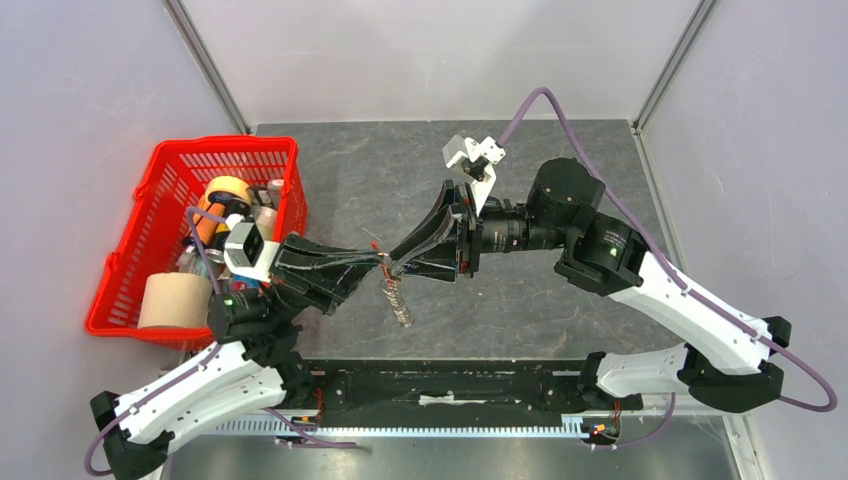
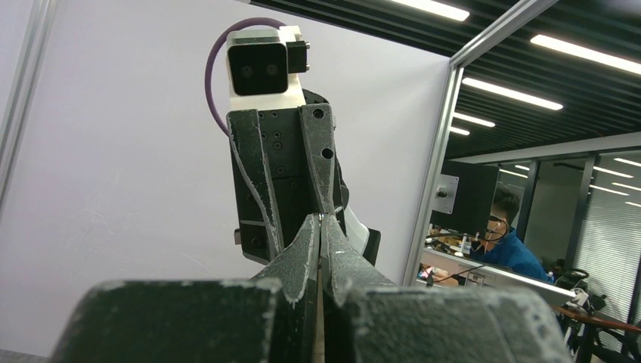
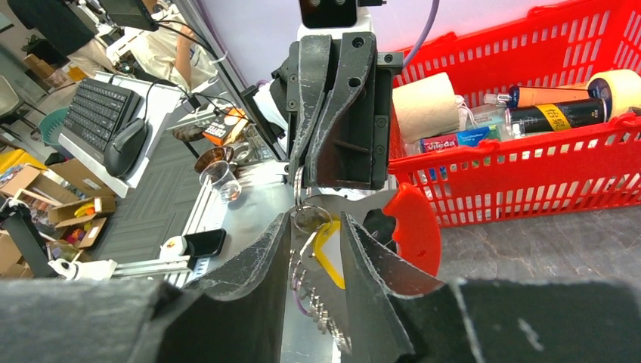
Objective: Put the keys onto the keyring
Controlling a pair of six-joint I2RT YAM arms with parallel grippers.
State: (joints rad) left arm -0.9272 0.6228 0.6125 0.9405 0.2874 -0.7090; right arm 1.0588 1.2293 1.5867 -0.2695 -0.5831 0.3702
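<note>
Grey, stone-patterned table (image 1: pixel 560 180) fills the space between pale walls; a red basket (image 1: pixel 160 195) of rolls and bottles sits at its left edge; both arms reach in and meet nose to nose above the middle of the surface, well clear of it.

The left gripper (image 3: pixel 301 175) is pinched fully shut, its two fingers pressed together with only a thin thing between them; from the right wrist view I judge that thing to be the top of the keyring (image 3: pixel 414 227), whose silvery curve shows just below those fingers, though the exact contact is hidden.

The right gripper (image 3: pixel 316 227) faces it with its jaws a narrow way apart, straddling the bunch; a yellow-rimmed piece (image 3: pixel 326 243) lies in that gap, and whether a pad touches it I cannot tell.

The silvery keys (image 1: pixel 398 300) hang in a string below the meeting point, off the table and between the two grippers; no loose key shows on the surface.

So the work looks far along; most keys already hang together; what seems left is the yellow-rimmed piece, which sits right at the metal loop (image 3: pixel 306 218), but whether it is threaded on or only resting there the pictures do not settle.
</note>
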